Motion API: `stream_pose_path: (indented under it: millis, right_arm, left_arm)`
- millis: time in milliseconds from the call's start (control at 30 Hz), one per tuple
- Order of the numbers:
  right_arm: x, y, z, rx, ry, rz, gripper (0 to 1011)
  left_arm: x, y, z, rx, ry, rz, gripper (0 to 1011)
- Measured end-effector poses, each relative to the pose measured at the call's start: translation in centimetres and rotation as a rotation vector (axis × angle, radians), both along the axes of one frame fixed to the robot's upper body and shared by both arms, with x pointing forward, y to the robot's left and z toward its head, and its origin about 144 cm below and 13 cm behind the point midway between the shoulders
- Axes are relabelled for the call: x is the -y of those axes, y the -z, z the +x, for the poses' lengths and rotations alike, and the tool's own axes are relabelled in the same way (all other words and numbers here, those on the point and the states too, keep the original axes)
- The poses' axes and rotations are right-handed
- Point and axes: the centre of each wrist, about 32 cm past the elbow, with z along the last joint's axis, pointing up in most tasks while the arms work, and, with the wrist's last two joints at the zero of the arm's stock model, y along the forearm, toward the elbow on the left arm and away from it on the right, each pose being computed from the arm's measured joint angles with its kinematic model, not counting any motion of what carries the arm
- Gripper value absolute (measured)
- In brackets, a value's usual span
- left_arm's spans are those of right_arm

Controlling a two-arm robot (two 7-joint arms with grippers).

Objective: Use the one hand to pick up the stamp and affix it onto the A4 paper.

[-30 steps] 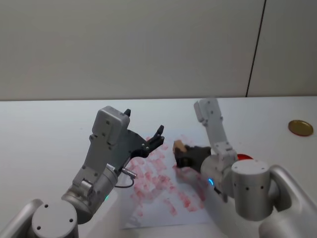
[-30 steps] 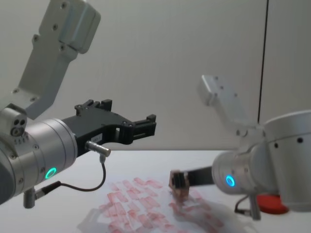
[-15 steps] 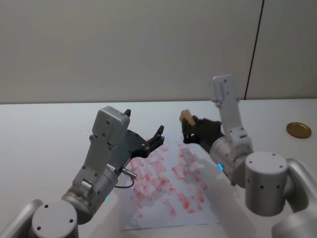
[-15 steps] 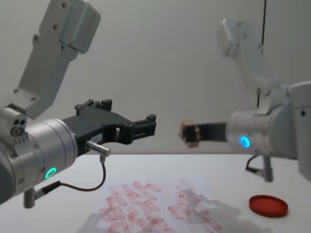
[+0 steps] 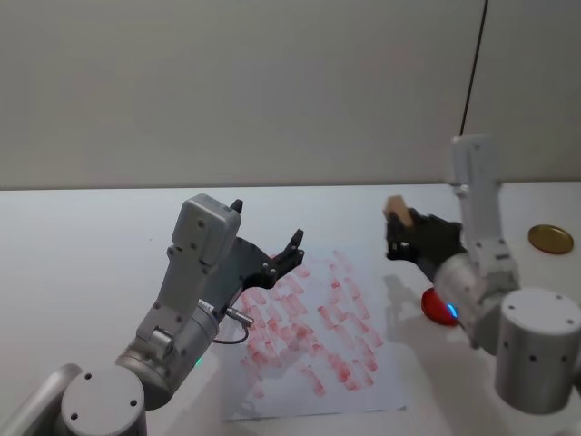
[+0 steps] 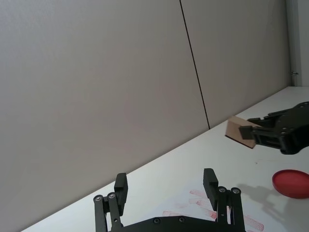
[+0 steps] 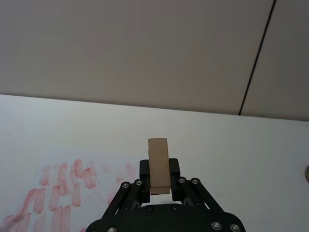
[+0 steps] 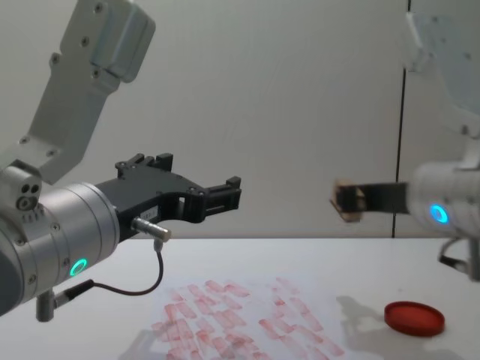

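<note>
The right pincer point(image 5: 399, 229) is clenched on the stamp point(image 5: 397, 209), gripping the little wooden block low on its sides so its tan end sticks out clear of the black fingers; the right wrist view shows the block point(image 7: 158, 166) standing upright between them. It hangs high in the air, past the right edge of the A4 paper point(image 5: 313, 363) and near the red ink pad point(image 8: 413, 317) that lies on the surface to the right. From that spot I'd guess the block is headed for the pad to be set down after a print. The paper lies flat in the middle, crowded with pale red prints. The left pincer point(image 8: 225, 195) hovers released over the sheet's left side, idle and out of the way.
</note>
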Motion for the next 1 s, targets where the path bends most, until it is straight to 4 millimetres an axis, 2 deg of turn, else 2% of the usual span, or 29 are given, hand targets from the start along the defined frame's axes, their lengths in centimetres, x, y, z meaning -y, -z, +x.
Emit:
stream_pose_path:
  millis: [433,1000]
  right_arm:
    - [2.5,2.2,-1.1,-0.113,0.083,0.016,214]
    - [3.6,4.1,-0.7,-0.195,0.104,0.02,214]
  left_arm:
    - [0.0,0.0,0.0,0.0,0.0,0.0,993]
    - [0.0,0.0,0.0,0.0,0.0,0.0,993]
